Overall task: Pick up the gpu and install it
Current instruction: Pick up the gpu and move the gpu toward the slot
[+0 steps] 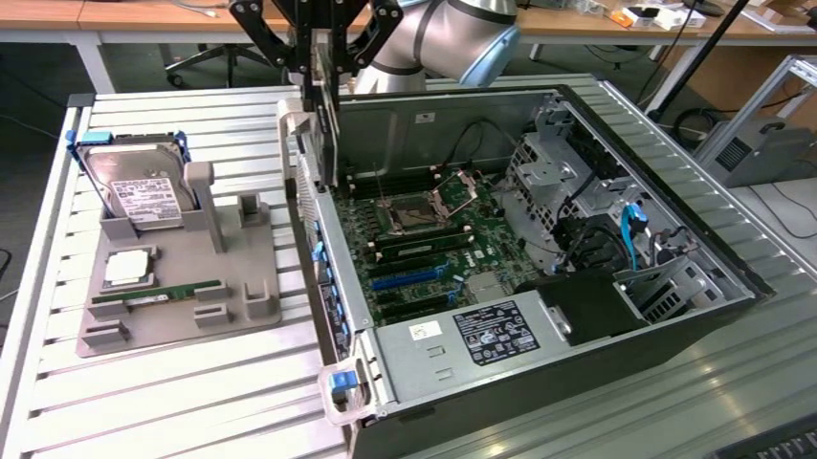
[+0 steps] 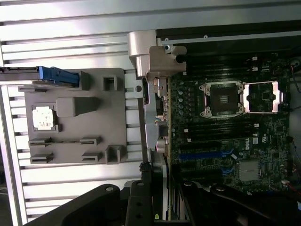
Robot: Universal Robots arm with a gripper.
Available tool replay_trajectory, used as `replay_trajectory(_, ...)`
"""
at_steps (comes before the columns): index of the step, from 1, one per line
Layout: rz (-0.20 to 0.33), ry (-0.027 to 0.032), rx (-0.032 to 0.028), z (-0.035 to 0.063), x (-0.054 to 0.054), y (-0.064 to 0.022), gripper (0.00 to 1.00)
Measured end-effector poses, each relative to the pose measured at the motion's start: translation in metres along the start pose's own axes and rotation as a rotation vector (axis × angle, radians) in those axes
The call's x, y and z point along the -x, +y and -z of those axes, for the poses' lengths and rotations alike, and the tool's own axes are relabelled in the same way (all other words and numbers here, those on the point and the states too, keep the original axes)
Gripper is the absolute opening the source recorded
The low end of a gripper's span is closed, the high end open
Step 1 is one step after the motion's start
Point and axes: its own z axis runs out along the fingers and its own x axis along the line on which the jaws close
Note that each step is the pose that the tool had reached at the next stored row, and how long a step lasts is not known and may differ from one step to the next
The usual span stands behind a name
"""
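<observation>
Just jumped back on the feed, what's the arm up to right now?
The gripper is shut on the gpu and holds it upright, on edge, over the open computer case, near the case wall on the exterior view's left. The card does not look seated on the motherboard yet. The hard drive and memory stick sit in the grey holder beside the case.

Both views are lit brightly and evenly, and only soft shadows are cast. The table [image 1: 191, 402] slats are washed near white, with the strongest glare found in the wrist view. The case [image 1: 422, 124] interior is left shaded. The gripper [image 2: 163, 174] and gpu [image 1: 331, 134] are rendered dark. Glints are caught on the socket [image 2: 221, 99].
</observation>
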Motion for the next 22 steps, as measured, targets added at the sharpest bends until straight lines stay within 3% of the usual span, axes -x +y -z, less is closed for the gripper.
replay_trajectory(22,0.0,-0.0008,-0.0109,-0.003,0.0081,0.0001,0.27)
